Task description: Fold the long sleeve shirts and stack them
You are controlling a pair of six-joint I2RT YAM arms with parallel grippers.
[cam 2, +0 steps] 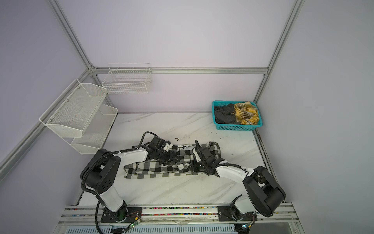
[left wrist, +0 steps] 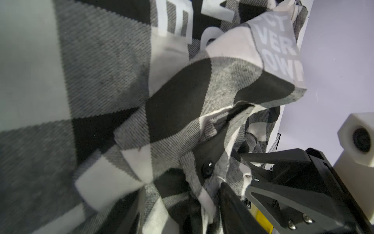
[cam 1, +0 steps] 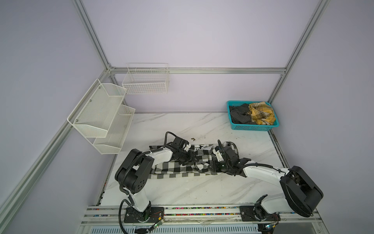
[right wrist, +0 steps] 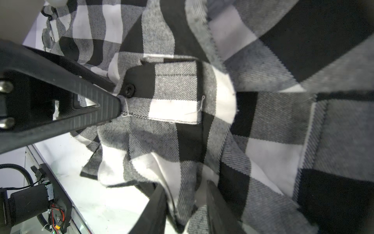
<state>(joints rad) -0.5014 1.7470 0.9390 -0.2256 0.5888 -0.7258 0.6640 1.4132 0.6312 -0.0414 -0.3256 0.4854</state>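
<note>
One long sleeve shirt (cam 1: 174, 169) (cam 2: 149, 169), in large black-and-white checks with white block letters, lies crumpled across the middle of the marble table (cam 1: 192, 192). Both arms reach down into its right half. My left gripper (cam 1: 189, 160) (left wrist: 182, 192) has its jaws partly open, with bunched cloth (left wrist: 182, 113) lying between them. Close to its right, my right gripper (cam 1: 213, 165) (right wrist: 185, 188) has a fold of the same shirt (right wrist: 202, 101) between its partly open fingers. In both top views the fingertips are hidden by the wrists and the cloth.
A teal basket (cam 1: 255, 127) at the back right holds a dark garment and a yellow plaid one. A white mesh shelf (cam 1: 101, 115) and a wire basket (cam 1: 145, 81) hang on the left and back walls. An aluminium rail (cam 1: 202, 210) runs along the table's front edge.
</note>
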